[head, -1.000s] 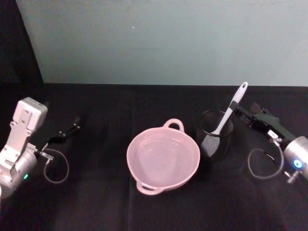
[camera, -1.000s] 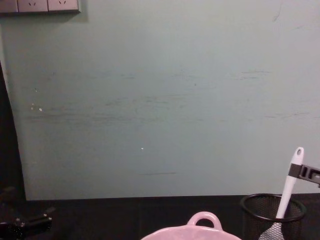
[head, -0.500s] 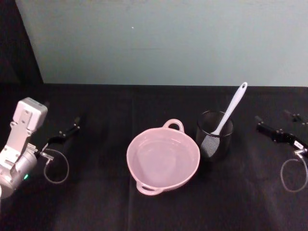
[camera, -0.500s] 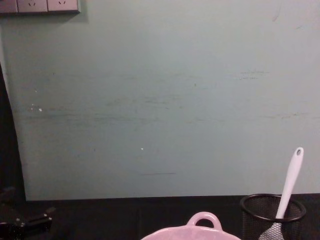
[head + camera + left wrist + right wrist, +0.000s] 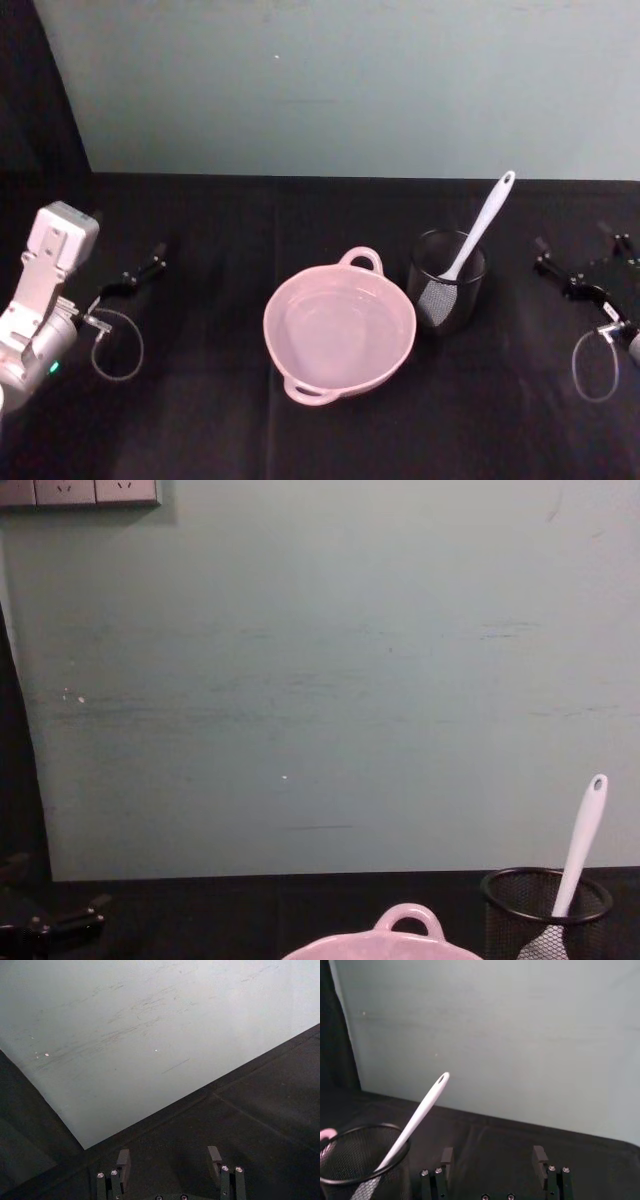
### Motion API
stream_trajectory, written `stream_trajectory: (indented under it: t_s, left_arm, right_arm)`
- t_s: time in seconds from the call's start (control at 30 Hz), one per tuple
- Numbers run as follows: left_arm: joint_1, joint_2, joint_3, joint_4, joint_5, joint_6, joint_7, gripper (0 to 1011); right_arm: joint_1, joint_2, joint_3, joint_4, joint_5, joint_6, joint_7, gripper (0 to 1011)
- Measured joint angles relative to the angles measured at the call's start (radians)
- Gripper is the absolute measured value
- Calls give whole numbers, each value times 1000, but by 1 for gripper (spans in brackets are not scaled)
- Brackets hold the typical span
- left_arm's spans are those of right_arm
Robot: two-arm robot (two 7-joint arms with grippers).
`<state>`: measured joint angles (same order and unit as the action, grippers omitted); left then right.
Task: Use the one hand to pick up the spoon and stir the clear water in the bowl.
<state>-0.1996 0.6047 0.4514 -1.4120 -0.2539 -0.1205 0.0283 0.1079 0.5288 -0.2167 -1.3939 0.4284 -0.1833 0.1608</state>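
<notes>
- Right of the bowl (image 5: 339, 334), the spoon (image 5: 479, 229) stands in a mesh cup (image 5: 446, 282), handle leaning up and right.
- Right gripper (image 5: 582, 268), fingers spread and empty, sits right of the cup, nearer than the parked left gripper (image 5: 134, 276).

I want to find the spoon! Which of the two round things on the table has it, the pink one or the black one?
The black mesh cup, right of the pink bowl. The white spoon stands in it, handle leaning out; the bowl holds only water.
</notes>
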Motion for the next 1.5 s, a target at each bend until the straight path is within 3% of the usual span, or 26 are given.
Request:
stream_trajectory:
  t_s: [0.23, 0.33, 1.5]
  left_arm:
    - [0, 0, 0, 0, 0, 0, 0, 1005]
    - [0, 0, 0, 0, 0, 0, 0, 1005]
    - [0, 0, 0, 0, 0, 0, 0, 1005]
  right_arm:
    - [10, -11, -3, 6, -24, 60, -1, 1002]
    - [18, 19, -29, -39, -97, 146, -33, 1002]
    - [14, 2, -15, -14, -56, 101, -16, 1002]
